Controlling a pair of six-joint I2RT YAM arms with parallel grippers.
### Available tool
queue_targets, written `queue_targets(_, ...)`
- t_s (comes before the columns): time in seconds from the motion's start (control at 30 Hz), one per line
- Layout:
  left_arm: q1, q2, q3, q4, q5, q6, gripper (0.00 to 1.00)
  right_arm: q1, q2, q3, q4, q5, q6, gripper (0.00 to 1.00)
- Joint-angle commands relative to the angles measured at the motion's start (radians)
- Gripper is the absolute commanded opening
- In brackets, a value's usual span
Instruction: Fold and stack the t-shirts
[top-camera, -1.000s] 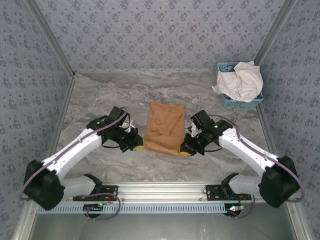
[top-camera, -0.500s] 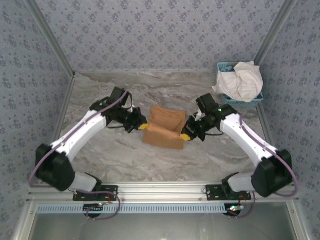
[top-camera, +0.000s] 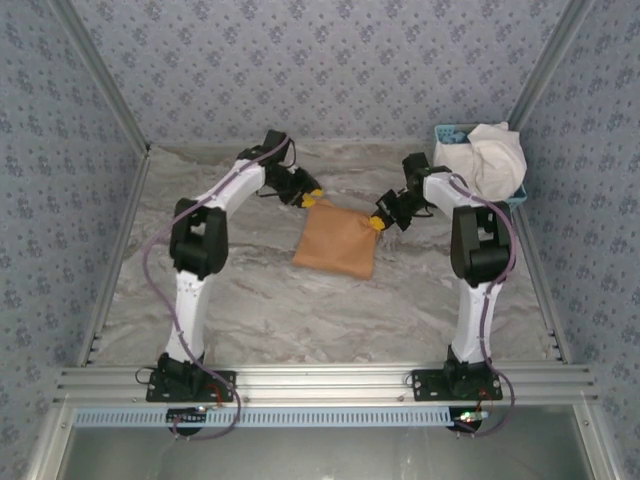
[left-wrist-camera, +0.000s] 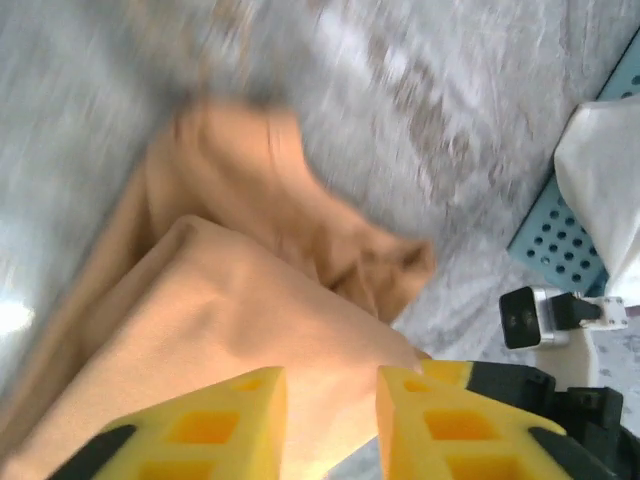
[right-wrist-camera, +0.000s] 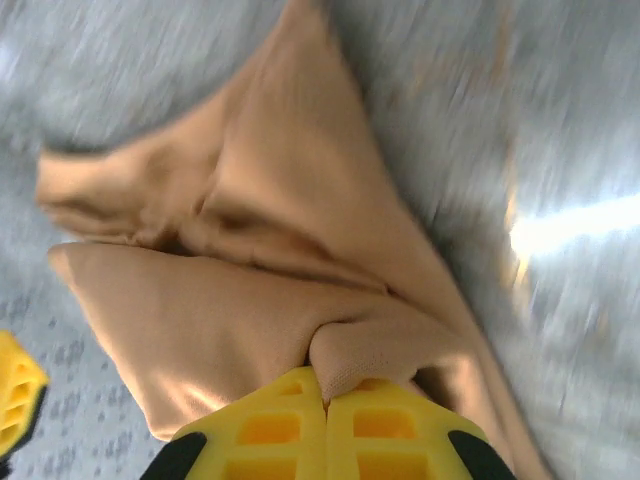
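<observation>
The tan-orange t-shirt (top-camera: 335, 240) lies folded in half on the marble table, plain side up. My left gripper (top-camera: 310, 200) is at its far left corner. In the left wrist view that gripper (left-wrist-camera: 330, 385) is open, its yellow fingers apart just above the tan cloth (left-wrist-camera: 230, 300). My right gripper (top-camera: 378, 222) is at the far right corner. In the right wrist view this gripper (right-wrist-camera: 325, 385) is shut on a pinched bunch of the tan cloth (right-wrist-camera: 200, 310). The white t-shirt (top-camera: 485, 160) lies crumpled in the basket at the back right.
A small light-blue basket (top-camera: 446, 132) stands in the far right corner, against the patterned wall, and it appears at the right edge of the left wrist view (left-wrist-camera: 560, 250). Both arms stretch far across the table. Bare marble (top-camera: 300, 320) lies between the shirt and the arm bases.
Both grippers carried the shirt's near edge away from the bases and over to the far edge, folding it in half. The left gripper has opened; the right one stays shut on the cloth.
</observation>
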Motion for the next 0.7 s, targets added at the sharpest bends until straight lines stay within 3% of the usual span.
queue_targets(0.0,0.001,0.046,0.188,-0.114,-0.037,0.064,0.46,-0.02,0.037,0.078,0.08,0.042,-0.01,0.23)
queue_targets(0.03,0.0,0.044,0.219,-0.166,-0.075,0.087,0.47,-0.022,0.043,0.089,0.135,0.024,-0.009,0.34)
queue_targets(0.1,-0.009,-0.013,0.2,-0.227,-0.143,0.119,0.47,-0.027,0.041,0.135,0.144,0.021,-0.059,0.43)
queue_targets(0.23,-0.051,-0.293,-0.181,-0.106,-0.217,0.064,0.46,-0.044,-0.031,0.131,0.132,0.03,-0.138,0.49)
queue_targets(0.37,-0.111,-0.578,-0.629,0.11,-0.217,-0.181,0.46,-0.068,-0.162,-0.005,0.132,0.041,-0.147,0.49)
queue_targets(0.47,-0.189,-0.712,-0.855,0.286,-0.25,-0.419,0.46,-0.067,-0.271,-0.125,0.158,0.064,-0.149,0.47)
queue_targets(0.67,-0.37,-0.691,-0.954,0.535,-0.382,-0.815,0.51,-0.031,-0.518,-0.375,0.205,0.087,-0.132,0.44)
